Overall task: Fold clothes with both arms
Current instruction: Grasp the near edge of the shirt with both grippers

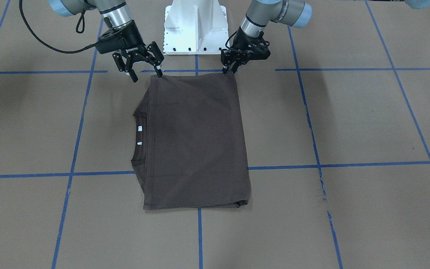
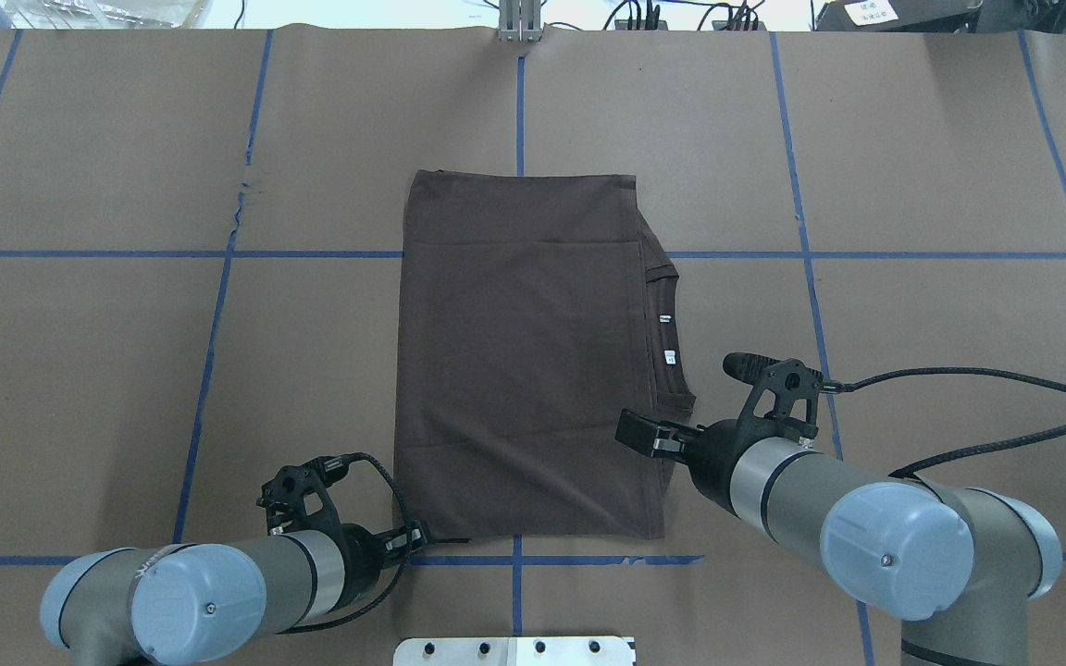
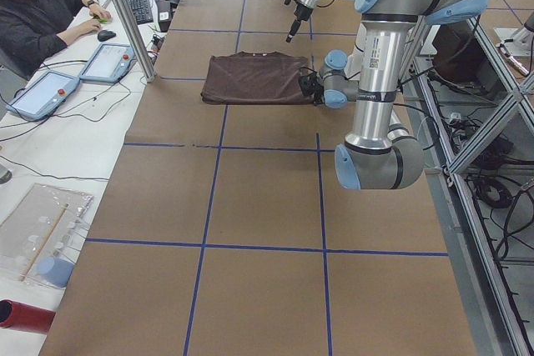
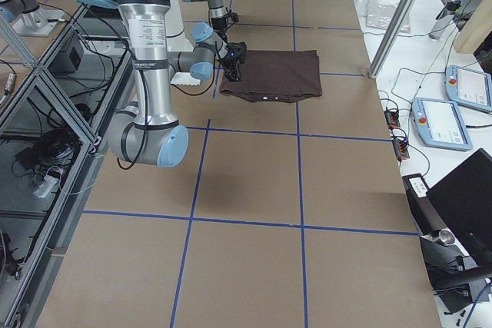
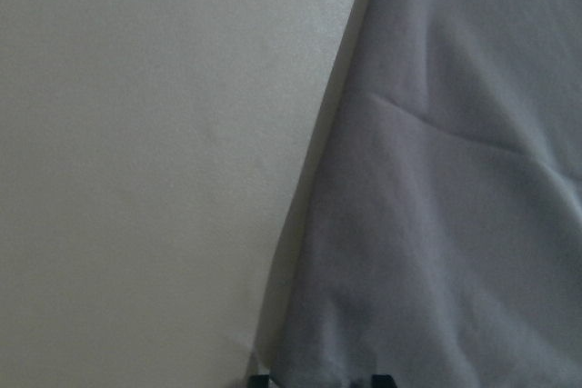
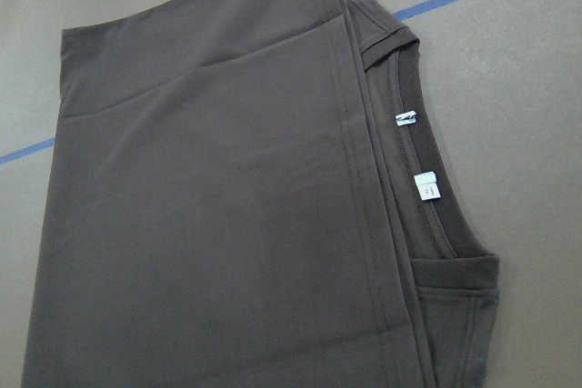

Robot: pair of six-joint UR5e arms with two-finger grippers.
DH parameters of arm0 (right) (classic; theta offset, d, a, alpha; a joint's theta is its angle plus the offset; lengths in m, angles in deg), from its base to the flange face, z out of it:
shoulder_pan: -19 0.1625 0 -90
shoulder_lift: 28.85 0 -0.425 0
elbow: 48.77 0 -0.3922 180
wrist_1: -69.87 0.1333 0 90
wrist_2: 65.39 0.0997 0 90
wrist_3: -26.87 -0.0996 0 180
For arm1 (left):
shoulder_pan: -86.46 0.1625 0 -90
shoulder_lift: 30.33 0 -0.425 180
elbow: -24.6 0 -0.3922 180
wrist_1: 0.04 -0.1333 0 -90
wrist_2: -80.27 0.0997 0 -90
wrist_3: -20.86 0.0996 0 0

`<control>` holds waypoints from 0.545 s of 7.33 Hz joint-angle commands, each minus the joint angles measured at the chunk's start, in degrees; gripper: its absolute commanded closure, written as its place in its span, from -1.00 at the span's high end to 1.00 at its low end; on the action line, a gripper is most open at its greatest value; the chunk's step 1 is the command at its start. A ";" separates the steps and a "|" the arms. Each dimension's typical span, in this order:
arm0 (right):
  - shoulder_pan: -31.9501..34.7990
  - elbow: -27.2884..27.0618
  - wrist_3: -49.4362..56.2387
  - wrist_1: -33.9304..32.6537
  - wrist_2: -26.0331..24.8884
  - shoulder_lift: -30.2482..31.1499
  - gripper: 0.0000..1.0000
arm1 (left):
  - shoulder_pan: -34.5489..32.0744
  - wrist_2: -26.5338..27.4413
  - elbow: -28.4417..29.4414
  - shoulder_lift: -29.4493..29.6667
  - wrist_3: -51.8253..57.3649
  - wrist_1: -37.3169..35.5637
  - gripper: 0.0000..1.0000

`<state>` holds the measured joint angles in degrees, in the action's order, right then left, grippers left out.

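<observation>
The dark brown T-shirt [image 1: 196,142] lies folded into a flat rectangle in the middle of the table, also in the overhead view [image 2: 524,370]. Its collar with white tags [image 6: 426,186] sticks out on the robot's right side. My left gripper [image 1: 229,70] is down at the shirt's near left corner, its jaws part open at the cloth edge [image 5: 309,352]; it also shows in the overhead view [image 2: 415,538]. My right gripper [image 1: 147,76] is open and empty, just above the near right corner, and in the overhead view [image 2: 637,435] it hangs over the shirt's right edge.
The white base block [image 1: 194,26] stands just behind the shirt's near edge. Brown paper with blue tape lines [image 2: 218,253] covers the table. An operator [image 3: 42,22] sits at a side table with tablets [image 3: 104,60] beyond the far edge.
</observation>
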<state>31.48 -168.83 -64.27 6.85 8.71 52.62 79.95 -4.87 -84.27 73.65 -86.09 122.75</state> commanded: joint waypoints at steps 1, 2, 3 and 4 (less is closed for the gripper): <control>0.00 0.00 0.00 0.00 0.00 0.00 1.00 | 0.00 0.07 0.06 -0.01 -0.01 -0.09 -0.02; 0.00 0.00 0.00 0.00 0.00 -0.09 1.00 | -0.08 0.33 0.06 -0.01 -0.01 -0.09 -0.04; 0.00 0.00 0.00 0.00 0.00 -0.09 1.00 | -0.08 0.42 0.06 -0.01 -0.10 -0.09 -0.36; 0.00 0.09 0.00 0.00 0.00 -0.09 1.00 | -0.08 0.51 0.06 -0.01 -0.45 -0.09 -0.87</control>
<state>31.48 -168.80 -64.27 6.85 8.71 52.55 79.88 -4.50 -84.21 73.64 -86.24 122.66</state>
